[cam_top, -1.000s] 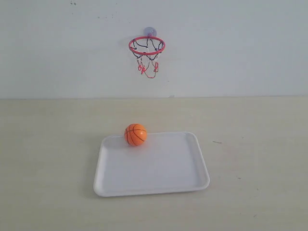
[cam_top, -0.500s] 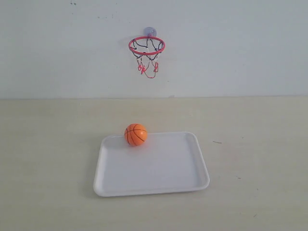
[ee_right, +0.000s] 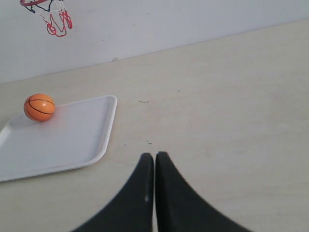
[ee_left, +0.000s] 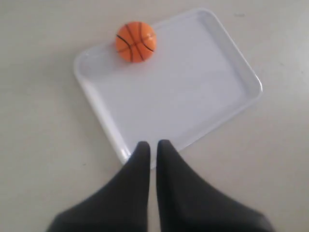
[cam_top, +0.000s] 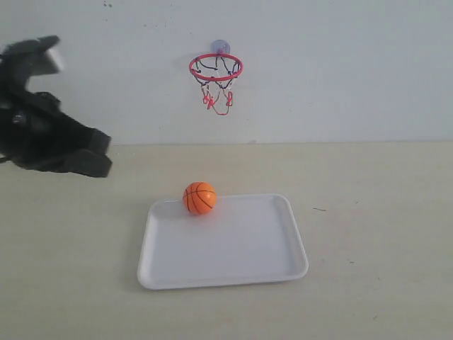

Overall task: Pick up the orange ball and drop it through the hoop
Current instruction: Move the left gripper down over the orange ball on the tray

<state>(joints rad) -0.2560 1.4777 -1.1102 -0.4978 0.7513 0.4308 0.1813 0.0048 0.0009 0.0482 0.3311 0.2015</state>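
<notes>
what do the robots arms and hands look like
Both hands end in two matte black fingers, broad at the base and tapering to rounded tips: left hand, right hand. The exterior view shows the left arm as bulky, black, blurred, with a pale patch on top.

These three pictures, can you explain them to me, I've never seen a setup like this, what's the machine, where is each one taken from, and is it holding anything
This is a robot with two arms, each ending in a two-fingered gripper. One picture looks at the whole scene from off the arms; the other two come from cameras on the wrists.

In the wide view, the blurred black shape at the left is the left arm. A small orange ball with black seams sits in a far corner of a white rectangular tray on a pale table. A tiny red-ringed hoop with a string net hangs on the white wall.

The left gripper hovers over the tray's edge; the right gripper is over bare table. Both have their black fingers together and hold nothing.
</notes>
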